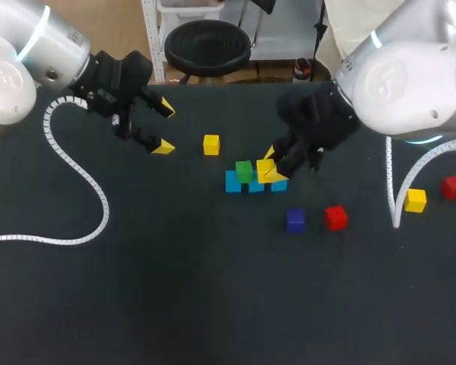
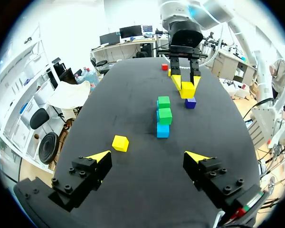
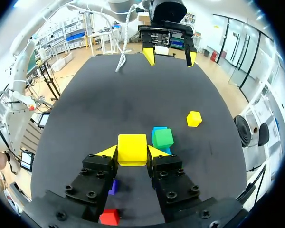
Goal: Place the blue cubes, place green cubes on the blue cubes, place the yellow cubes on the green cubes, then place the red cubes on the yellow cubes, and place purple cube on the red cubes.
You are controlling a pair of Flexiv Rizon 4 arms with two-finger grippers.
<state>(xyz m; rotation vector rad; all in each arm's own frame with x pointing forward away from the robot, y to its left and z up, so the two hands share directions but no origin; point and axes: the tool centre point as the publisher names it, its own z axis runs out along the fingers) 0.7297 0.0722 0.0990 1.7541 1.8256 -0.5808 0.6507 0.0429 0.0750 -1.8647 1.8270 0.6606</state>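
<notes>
A short row of blue cubes lies mid-table with a green cube on top. A second green cube shows behind the first green cube in the left wrist view. My right gripper is shut on a yellow cube and holds it just above the right end of the row, beside the green cube. My left gripper hangs open and empty at the back left, and a loose yellow cube lies near its fingertips.
A purple cube and a red cube lie in front of the stack. Another yellow cube and red cube sit at the far right. A white cable curls over the left of the table.
</notes>
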